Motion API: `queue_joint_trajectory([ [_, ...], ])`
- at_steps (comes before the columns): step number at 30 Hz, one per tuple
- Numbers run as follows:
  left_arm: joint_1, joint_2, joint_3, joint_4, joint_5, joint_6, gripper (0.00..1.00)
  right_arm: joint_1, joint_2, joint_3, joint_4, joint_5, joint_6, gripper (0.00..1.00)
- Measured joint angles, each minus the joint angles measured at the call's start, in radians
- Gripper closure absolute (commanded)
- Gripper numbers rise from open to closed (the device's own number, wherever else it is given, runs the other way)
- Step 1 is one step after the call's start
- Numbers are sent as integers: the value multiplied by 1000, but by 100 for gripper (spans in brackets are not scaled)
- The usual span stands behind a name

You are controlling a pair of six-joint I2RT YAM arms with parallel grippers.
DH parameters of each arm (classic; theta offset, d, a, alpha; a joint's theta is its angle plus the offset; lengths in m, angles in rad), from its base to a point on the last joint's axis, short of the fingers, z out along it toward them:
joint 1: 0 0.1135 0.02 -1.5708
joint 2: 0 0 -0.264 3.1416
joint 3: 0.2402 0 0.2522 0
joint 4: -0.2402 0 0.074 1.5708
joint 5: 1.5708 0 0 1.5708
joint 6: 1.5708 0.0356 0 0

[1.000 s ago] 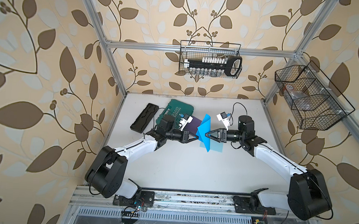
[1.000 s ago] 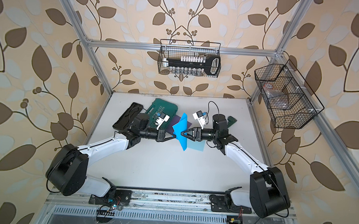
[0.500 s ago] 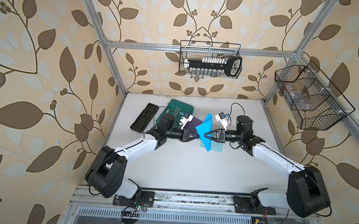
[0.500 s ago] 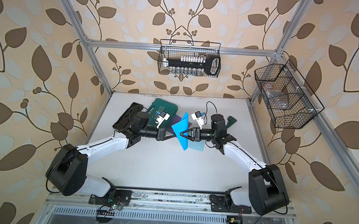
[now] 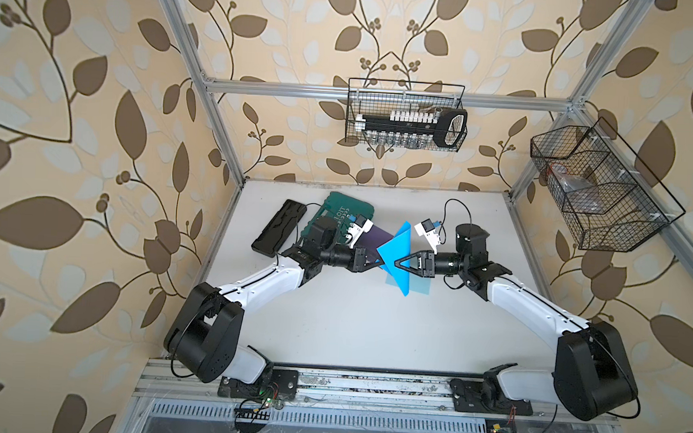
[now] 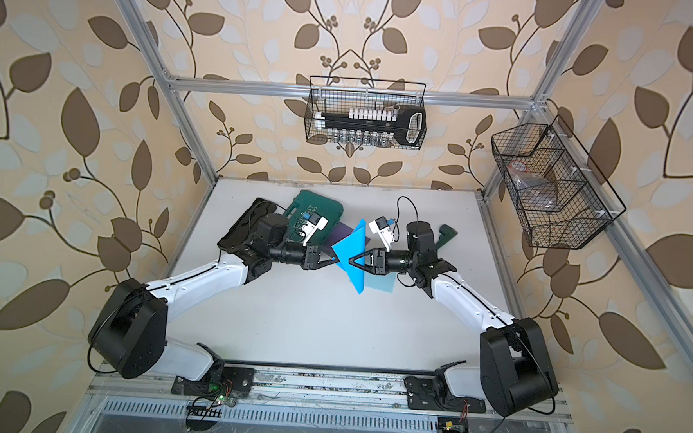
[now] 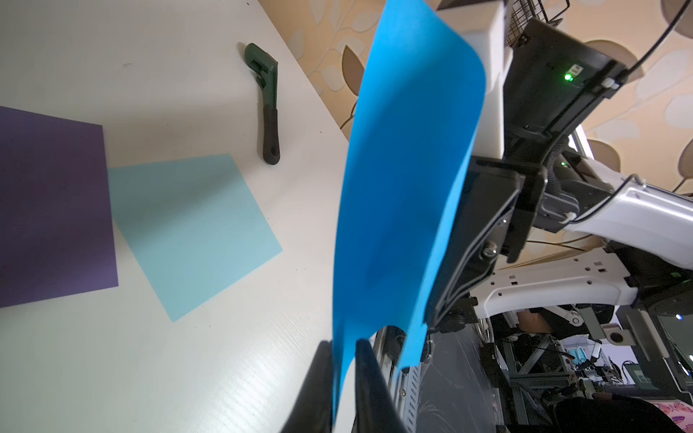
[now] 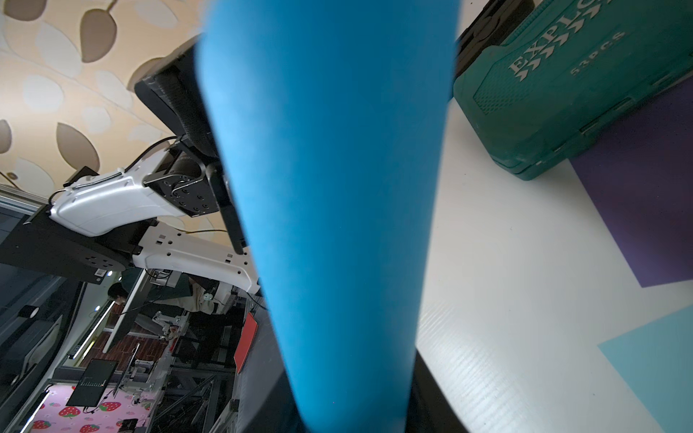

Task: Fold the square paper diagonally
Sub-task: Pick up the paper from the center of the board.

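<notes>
Both top views first: bright blue square paper [image 5: 396, 244] [image 6: 351, 246] up off the white table [image 5: 351, 327], standing on edge and bent, right between the 2 arms. Left gripper [image 5: 379, 263] [image 6: 335, 261] loosely around 1 edge, right gripper [image 5: 397, 264] [image 6: 351, 261] nosing in from the opposite side at nearly the same spot. Caught in only 1 top view: a dark green metal wrench [image 6: 445, 235] beside the right arm. Also a teal plastic tool case [image 5: 343, 213], a flat black case [image 5: 279, 232], 2 black wire baskets [image 5: 405, 114] [image 5: 599, 186] hung on leaf-pattern wallpaper.

Left wrist view: left gripper [image 7: 342, 345] slightly open around the blue paper's [image 7: 405, 168] edge, the rest curling away. 1 black finger [image 7: 470, 255] of the right gripper against the sheet's far face. Lying flat on the table: a dark purple paper square [image 7: 52, 206] and a pale blue paper square [image 7: 187, 232] just beside it, wrench [image 7: 268, 108] a little apart.

Right wrist view: mostly blurry blue paper [image 8: 330, 187] running down toward a dark finger [image 8: 425, 393]. Can't tell whether squeezed or apart here. Tool case [image 8: 562, 93] off to the side, lab clutter past the table edge.
</notes>
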Motion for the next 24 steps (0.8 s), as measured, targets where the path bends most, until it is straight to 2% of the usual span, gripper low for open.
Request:
queue_joint_trajectory([
  [5, 2, 0, 0, 0, 3, 5, 100, 0, 0, 0, -4, 0, -3, 64],
  [24, 8, 0, 6, 1, 4, 23, 100, -13, 18, 21, -77, -40, -65, 62],
])
